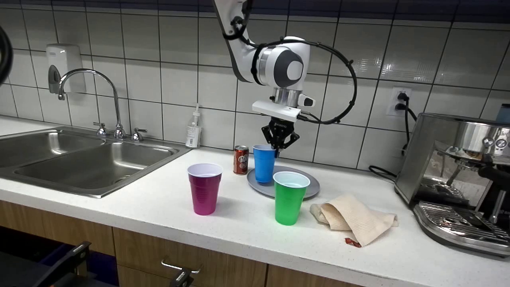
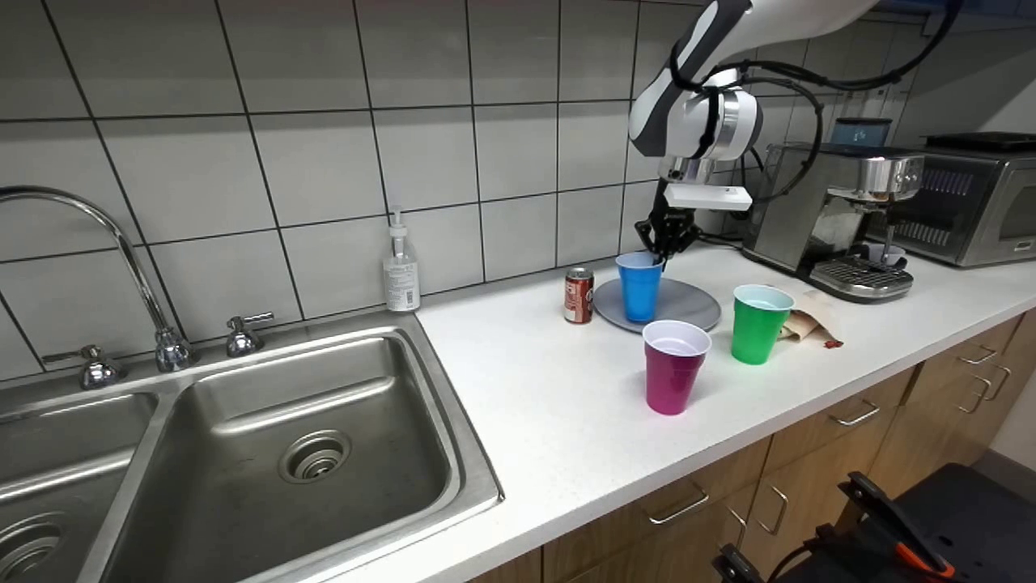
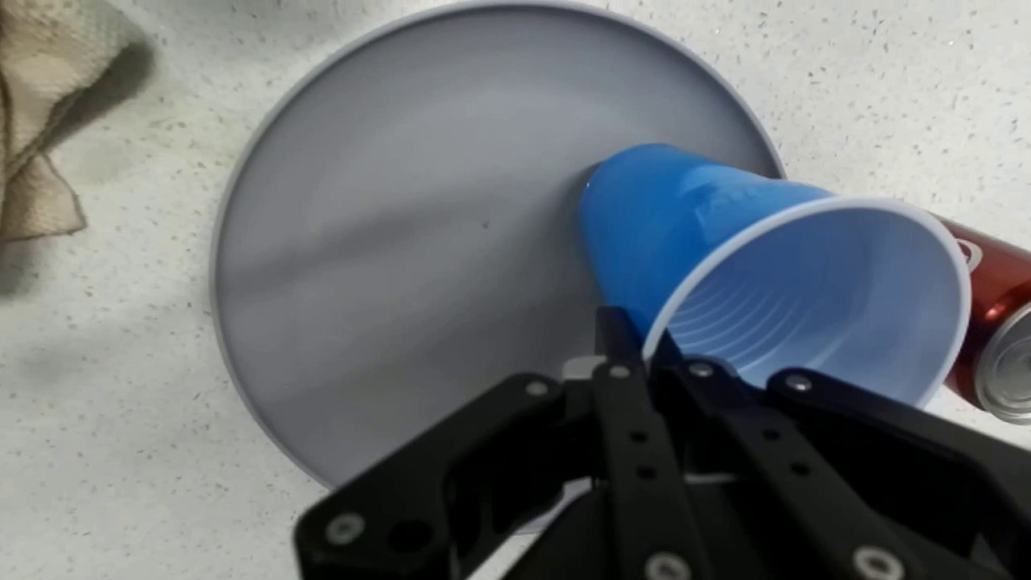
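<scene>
We've got jaws clenched on blue cup (image 1: 263, 165) by its rim, on gray plate (image 3: 435, 242), w/ soda can (image 1: 241, 160) just left & green cup (image 1: 289, 201) near.

arm (image 1: 242, 59) white | joint cap (image 1: 280, 68) grey | cable (image 1: 355, 85) black | tool (image 3: 641, 340) black (silver screws (image 3: 345, 529))

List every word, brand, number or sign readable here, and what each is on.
On the red can: probably "Dr Pepper", slightly blurred.
On the pump bottle: label text too small to read.
On the gripper: pale marking too small to read.
Nothing else is legible.
</scene>
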